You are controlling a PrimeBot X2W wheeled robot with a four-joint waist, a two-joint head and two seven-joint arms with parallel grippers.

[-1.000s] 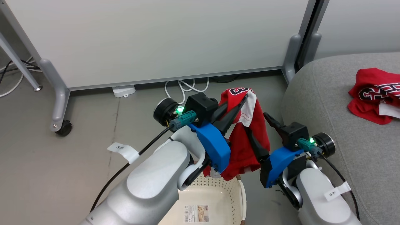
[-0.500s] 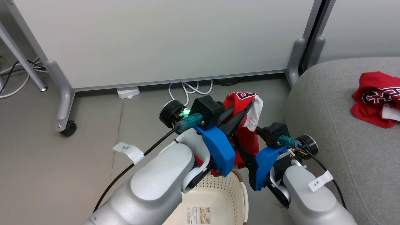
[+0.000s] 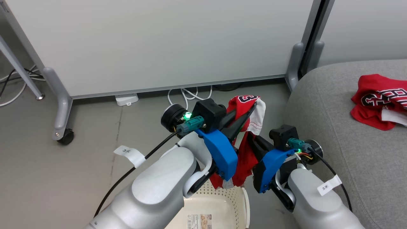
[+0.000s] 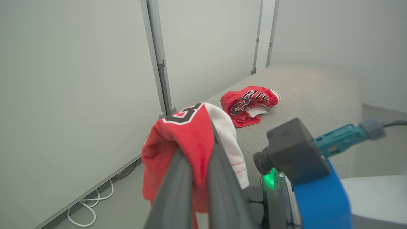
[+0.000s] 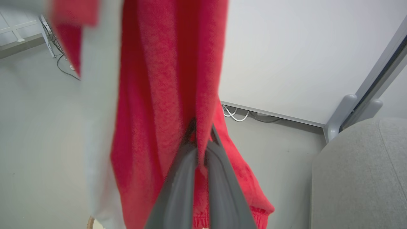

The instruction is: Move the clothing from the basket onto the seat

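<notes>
1. Dangling one red garment (image 3: 244, 156) just over the basket (image 3: 245, 203) at bottom centre of the head view, clearing its rim.
2. Clamping the left gripper (image 3: 252, 105) tight on the garment's top fold, carrying the weight from above.
3. Pinching the right gripper (image 3: 253, 140) closed on the cloth lower down, probably steadying it for the carry.
4. Likely aiming for the seat (image 3: 334, 133) at right, already bearing the other garment (image 3: 372, 101), crumpled at upper right.

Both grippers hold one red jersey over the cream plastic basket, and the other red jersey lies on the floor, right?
No: the other red jersey lies on the grey fabric sofa cushion, not the floor, as the left wrist view shows. The left gripper and right gripper do hold the first red jersey over the cream basket.
</notes>
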